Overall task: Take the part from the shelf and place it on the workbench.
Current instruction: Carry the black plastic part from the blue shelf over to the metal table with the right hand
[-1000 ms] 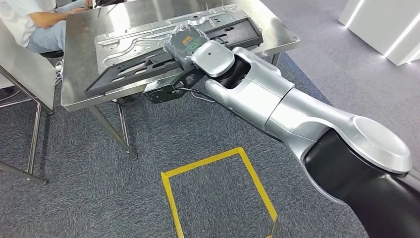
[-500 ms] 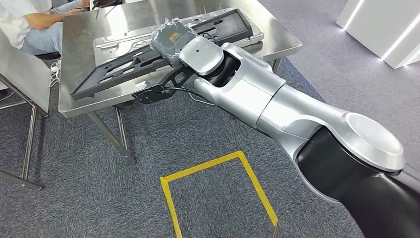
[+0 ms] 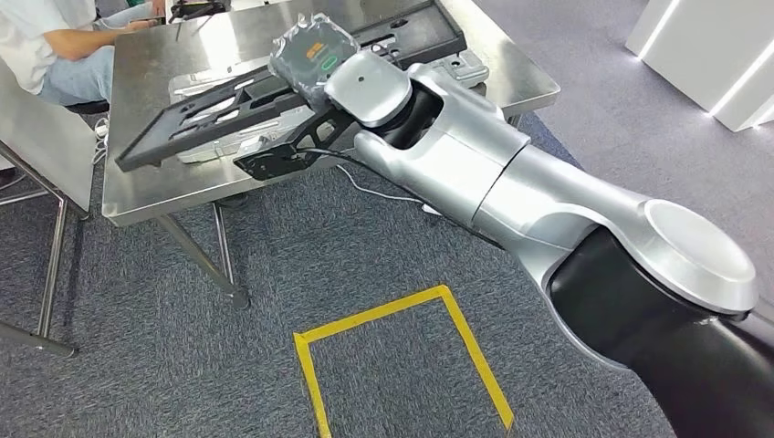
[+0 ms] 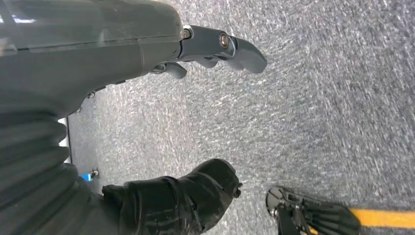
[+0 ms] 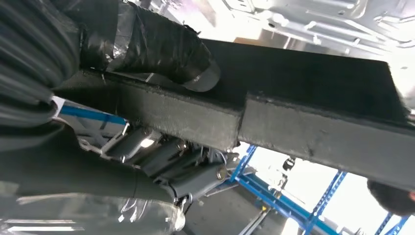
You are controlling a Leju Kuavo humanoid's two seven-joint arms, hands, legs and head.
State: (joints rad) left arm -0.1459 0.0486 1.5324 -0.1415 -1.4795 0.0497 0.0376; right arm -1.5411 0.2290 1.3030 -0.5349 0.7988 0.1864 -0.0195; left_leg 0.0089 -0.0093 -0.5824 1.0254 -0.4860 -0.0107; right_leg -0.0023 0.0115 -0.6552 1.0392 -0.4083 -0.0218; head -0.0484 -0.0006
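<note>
Your right hand [image 3: 315, 62] gripped the long black part [image 3: 228, 100] near its middle, thumb [image 5: 161, 46] on one face and fingers [image 5: 161, 156] curled under the other. You held the part tilted above the steel workbench [image 3: 151, 196], over a stamped metal panel [image 3: 461, 68] lying there. Your left hand [image 4: 195, 49] hung over the grey carpet [image 4: 318, 122], fingers apart and holding nothing. A seated person [image 3: 55, 46] was at the far corner.
</note>
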